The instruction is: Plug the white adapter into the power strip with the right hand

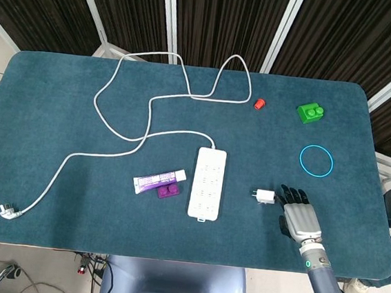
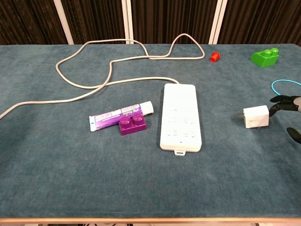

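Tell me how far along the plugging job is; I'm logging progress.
Early stage. Done: the right robot hand has reached the white adapter, fingertips at its edge. In hand: securing a grip; none is clear. Left: lifting it and plugging it into the power strip, whose sockets are empty.

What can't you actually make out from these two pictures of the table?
- Whether the right hand really holds the white adapter: in the head view the fingertips are just at its edge; in the chest view the right edge cuts the hand off.
- The left hand: only its fingertips show, at the left edge of the head view.
- The toothpaste tube label: too small to read.
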You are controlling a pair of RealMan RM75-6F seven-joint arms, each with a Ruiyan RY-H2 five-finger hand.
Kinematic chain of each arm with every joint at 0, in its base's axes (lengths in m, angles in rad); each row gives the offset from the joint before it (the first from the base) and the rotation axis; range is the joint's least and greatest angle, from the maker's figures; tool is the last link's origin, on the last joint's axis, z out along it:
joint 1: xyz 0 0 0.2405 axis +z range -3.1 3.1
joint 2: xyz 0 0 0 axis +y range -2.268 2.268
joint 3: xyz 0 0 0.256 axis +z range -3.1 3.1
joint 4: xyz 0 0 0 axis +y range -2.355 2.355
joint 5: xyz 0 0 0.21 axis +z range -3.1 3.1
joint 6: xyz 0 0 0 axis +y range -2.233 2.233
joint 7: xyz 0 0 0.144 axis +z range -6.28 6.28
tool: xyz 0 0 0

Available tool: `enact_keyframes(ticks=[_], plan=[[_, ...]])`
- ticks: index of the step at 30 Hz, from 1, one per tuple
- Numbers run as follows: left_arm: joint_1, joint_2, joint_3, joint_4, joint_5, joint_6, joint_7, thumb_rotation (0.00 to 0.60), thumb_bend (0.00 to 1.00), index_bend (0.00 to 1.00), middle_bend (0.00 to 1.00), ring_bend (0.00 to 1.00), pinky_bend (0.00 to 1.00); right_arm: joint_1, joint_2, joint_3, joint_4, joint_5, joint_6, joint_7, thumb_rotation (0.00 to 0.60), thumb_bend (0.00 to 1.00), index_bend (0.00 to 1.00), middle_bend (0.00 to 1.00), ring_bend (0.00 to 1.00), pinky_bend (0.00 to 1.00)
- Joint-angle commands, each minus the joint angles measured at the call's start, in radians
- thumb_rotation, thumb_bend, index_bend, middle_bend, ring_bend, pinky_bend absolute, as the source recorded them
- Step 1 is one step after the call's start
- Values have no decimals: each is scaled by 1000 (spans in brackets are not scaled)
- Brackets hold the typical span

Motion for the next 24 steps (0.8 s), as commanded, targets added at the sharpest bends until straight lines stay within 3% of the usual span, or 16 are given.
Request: enact_keyframes(ticks=[1,24], plan=[[1,1,0,0,0,1,-1,600,173,172,26,0,76,3,-1,1,-6,0,1,-5,600,691,223,0,0,0],[-2,-1,-3,0,-10,-5,-2,600,173,172,10,0,76,20,-13,8,-63,-2,36,-57,600,691,246,0,0,0]])
